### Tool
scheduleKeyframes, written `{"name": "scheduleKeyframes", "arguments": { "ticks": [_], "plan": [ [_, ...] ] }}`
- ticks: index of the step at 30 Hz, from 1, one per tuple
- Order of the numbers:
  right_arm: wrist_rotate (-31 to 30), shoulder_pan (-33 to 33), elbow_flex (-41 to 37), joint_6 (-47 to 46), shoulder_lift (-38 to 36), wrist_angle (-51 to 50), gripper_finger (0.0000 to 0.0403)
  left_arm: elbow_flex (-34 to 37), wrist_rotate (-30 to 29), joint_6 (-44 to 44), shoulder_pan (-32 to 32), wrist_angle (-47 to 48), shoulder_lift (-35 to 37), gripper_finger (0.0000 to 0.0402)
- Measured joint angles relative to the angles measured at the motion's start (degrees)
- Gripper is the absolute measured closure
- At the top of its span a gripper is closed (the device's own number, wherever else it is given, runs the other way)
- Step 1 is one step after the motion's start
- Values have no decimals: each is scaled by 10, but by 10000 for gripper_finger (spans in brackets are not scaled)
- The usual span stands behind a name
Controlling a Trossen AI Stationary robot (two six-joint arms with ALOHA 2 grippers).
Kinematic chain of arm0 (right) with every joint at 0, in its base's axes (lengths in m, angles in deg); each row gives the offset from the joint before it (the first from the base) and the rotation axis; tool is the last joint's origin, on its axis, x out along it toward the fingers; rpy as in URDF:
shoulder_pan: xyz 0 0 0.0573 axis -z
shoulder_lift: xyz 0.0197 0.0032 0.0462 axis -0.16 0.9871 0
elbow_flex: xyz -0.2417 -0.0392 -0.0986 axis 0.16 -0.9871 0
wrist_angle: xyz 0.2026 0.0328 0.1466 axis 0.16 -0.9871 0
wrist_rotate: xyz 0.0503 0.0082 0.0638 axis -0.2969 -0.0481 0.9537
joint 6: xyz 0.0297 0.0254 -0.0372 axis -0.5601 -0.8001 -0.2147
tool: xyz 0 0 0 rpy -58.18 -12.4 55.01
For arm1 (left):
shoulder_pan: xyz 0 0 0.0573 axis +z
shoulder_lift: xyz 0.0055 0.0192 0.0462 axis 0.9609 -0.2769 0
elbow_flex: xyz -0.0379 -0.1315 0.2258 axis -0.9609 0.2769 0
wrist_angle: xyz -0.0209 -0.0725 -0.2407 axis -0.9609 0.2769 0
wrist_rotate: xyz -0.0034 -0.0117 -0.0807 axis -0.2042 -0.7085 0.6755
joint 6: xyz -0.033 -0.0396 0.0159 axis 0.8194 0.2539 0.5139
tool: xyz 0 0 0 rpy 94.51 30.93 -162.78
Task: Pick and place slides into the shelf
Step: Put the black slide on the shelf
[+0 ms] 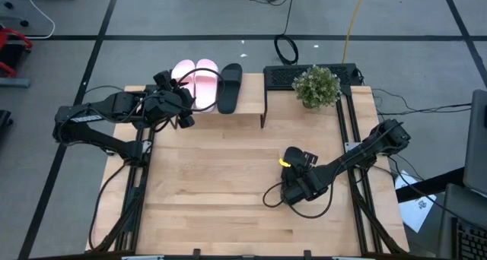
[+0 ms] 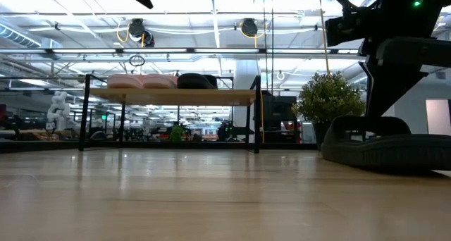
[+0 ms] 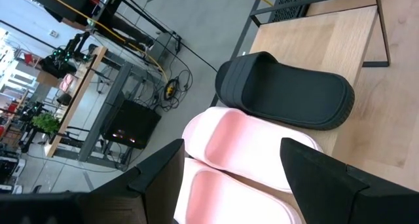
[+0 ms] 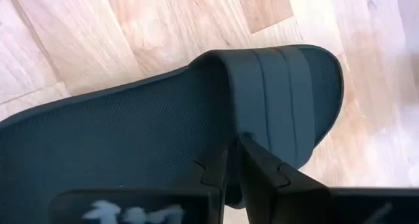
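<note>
Two light pink slides (image 1: 195, 80) and one black slide (image 1: 230, 87) lie side by side, soles down, on the shelf's top board (image 1: 247, 105), as the low view also shows for the shelf (image 2: 176, 95). My left gripper (image 3: 242, 185) hovers open over the pink slides (image 3: 249, 145), one finger on each side, touching nothing. The second black slide (image 4: 131, 139) lies sole down on the tabletop at the right (image 2: 387, 153). My right gripper (image 4: 239, 152) is shut on it. My right gripper pinches the black slide's wide strap at its edge (image 4: 237, 129), close to the middle of the strap's arch. The two fingers (image 4: 262, 175) come from above, slanting down, and stand nearly together. The slide's sole rests on the table (image 2: 394, 163).
A potted plant (image 1: 316, 85) stands at the table's far right, beside a black metal rack (image 1: 285, 74). The shelf top has bare room to the right of the black slide. Cables run along both table sides; bare wood fills the middle and near part.
</note>
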Motion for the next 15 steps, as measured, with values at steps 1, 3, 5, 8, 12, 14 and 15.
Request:
{"name": "scheduleKeyframes", "arguments": {
  "ticks": [1, 3, 5, 8, 12, 14, 15],
  "plan": [
    [1, 0, 0, -3, 0, 1, 375, 0, 0, 0, 0, 0, 0, 144],
    [3, 1, 0, -5, 0, 5, 368, 0, 0, -2, 0, 0, 0, 144],
    [12, 3, 0, -7, 0, 8, 356, 0, 0, -2, 0, 0, 0, 144],
    [24, 10, 0, -12, 0, 8, 333, 0, 0, -2, 0, 0, 0, 144],
    [35, 22, 0, -10, 0, 5, 303, 0, 0, -2, 0, 0, 0, 144],
    [47, 29, 0, 1, -1, 4, 292, 0, 0, -2, 0, 0, 0, 144],
    [49, 32, 1, 2, -1, 3, 288, 0, 0, -2, 0, 0, 0, 144]
  ]
}}
